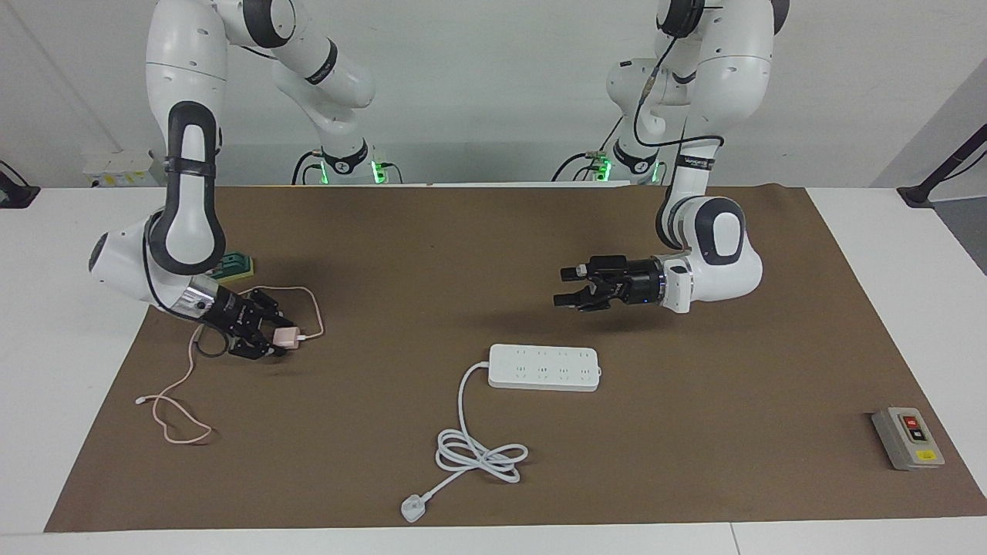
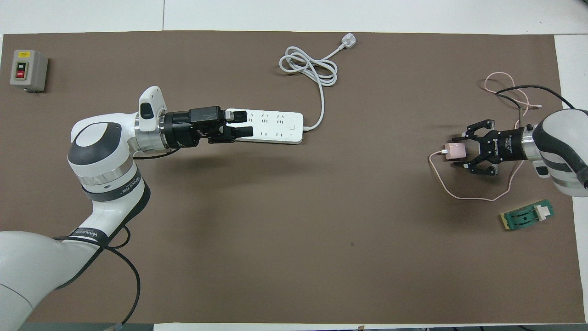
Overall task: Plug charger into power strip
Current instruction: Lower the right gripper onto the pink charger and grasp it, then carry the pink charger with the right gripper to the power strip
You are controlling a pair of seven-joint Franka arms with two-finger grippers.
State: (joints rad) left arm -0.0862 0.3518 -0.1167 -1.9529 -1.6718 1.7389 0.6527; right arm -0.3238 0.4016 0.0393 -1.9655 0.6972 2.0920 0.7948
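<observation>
Charger: the small pale-pink charger (image 1: 286, 336) lay on the brown mat (image 1: 493, 478) near the edge at the right arm's end, roughly midway between the edge by the robots and the edge away from them.
Cable: its thin pink cable (image 1: 179, 401) looped loosely off the cube and trailed toward the mat's corner away from the robots.
Right gripper: the right gripper (image 1: 271, 339) was down at the mat with its fingers around the cube; whether they were clamped on it yet I could not tell.
Left gripper: the left gripper (image 1: 569, 287) hung in the air over the mat's middle, fingers apart, holding nothing; that arm waited.
Power strip: the power strip (image 1: 544, 368) lay flat at the mat's middle, sockets up, its thick white cord (image 1: 474, 451) coiled toward the edge away from the robots.
Handling, charger: probably light and rigid, smooth plastic that may slip; best taken across two flat side faces, prongs left free.
Handling, cable: soft and limp, likely to drag and tug on the cube.
Handling, strip: light enough to slide when pushed; it may need bracing.
</observation>
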